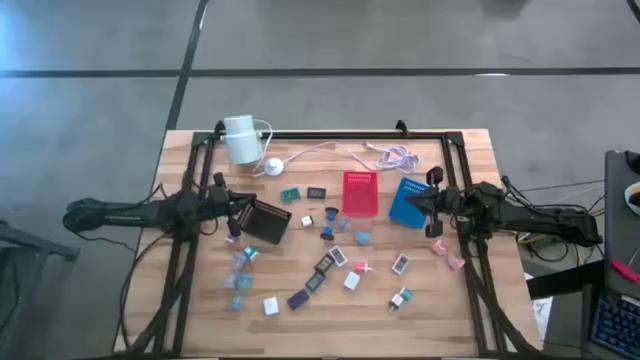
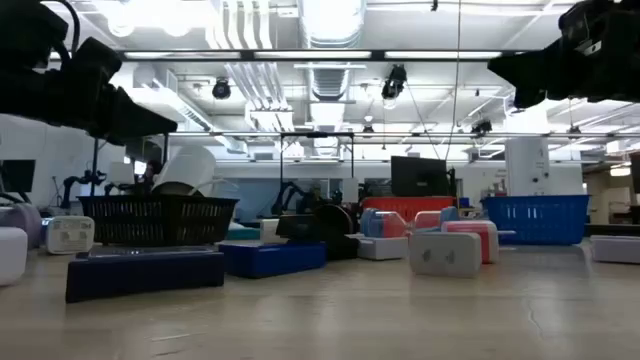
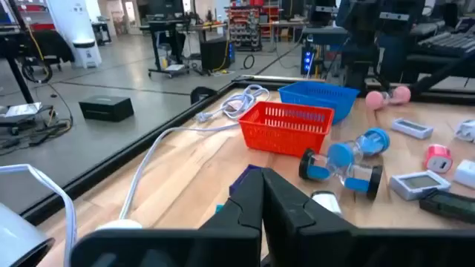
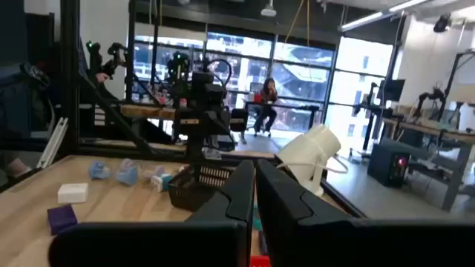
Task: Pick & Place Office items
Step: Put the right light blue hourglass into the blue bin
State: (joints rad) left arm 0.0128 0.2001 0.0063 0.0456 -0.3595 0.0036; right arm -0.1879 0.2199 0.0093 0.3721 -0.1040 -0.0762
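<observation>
Low-view foreground shows scattered items (image 1: 322, 270): light, rigid, small; pinch short edges. Left gripper (image 3: 261, 194) and right gripper (image 4: 254, 185) both closed, empty.

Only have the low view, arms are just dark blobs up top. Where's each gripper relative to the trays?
Observer: From above, the left gripper is at the left edge of the black tray.
Operator: And the right?
Observer: The right gripper is at the right edge of the blue tray.
Operator: Holding anything?
Observer: No. In the wrist views both look shut, with nothing between the fingers.
</observation>
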